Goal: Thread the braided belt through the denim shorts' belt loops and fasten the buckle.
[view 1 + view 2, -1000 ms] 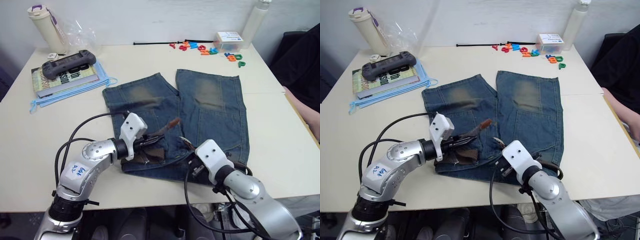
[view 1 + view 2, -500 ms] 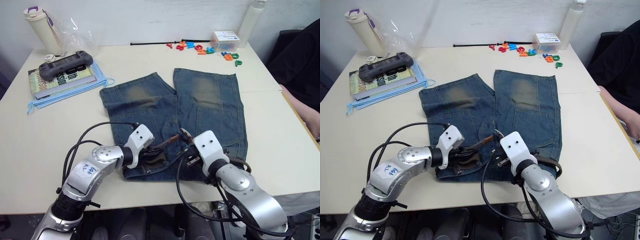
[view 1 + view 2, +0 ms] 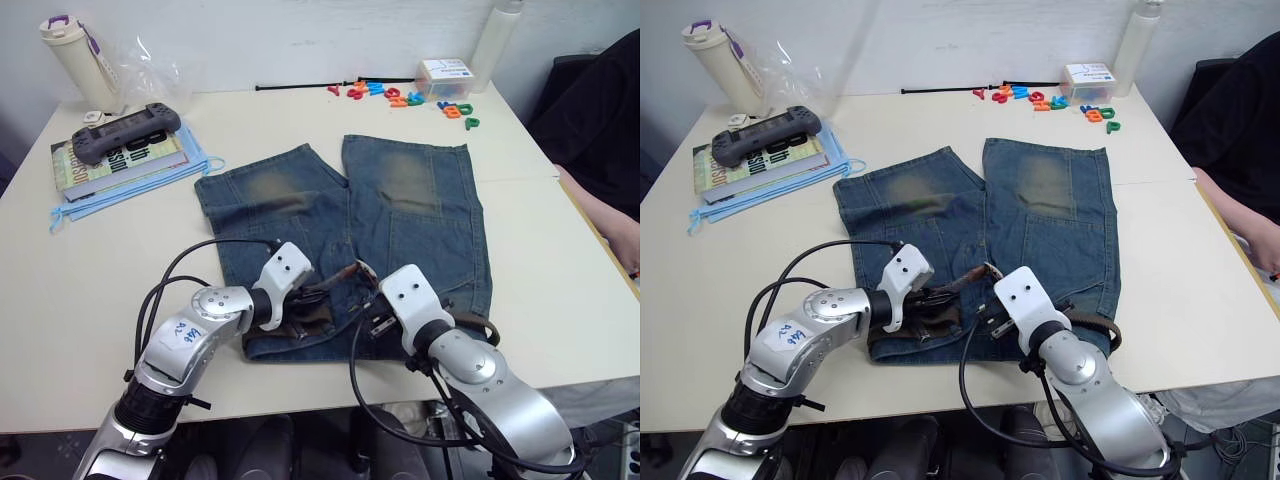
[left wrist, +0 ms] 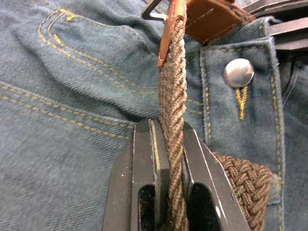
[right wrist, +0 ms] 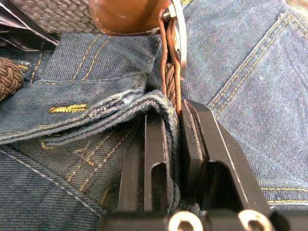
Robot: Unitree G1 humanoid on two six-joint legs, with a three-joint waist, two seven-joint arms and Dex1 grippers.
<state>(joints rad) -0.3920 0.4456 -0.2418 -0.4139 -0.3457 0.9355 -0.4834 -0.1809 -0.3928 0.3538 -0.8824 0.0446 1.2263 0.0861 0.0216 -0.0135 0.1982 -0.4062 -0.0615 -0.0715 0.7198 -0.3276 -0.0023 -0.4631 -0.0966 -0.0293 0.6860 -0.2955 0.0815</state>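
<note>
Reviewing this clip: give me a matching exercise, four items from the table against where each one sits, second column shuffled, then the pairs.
Things:
1. braided belt
2. game controller
3. toy letters
4. denim shorts

Places:
A. on top of the book
B. scattered at the table's far edge
C. clamped in the left gripper
D. spread flat mid-table, legs pointing away

Pairs: 1-C, 2-A, 3-B, 4-D

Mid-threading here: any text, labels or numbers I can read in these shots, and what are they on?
Left arm sticker: blue handwriting, not clearly readable.
Book under the game controller: large cover lettering, mostly covered and too blurred to read.
White box at the far edge: printed label, too small to read.
Magnetic letters: coloured letter shapes, scattered, too small to tell apart.
Shorts, belt, jeans button: no text.
</note>
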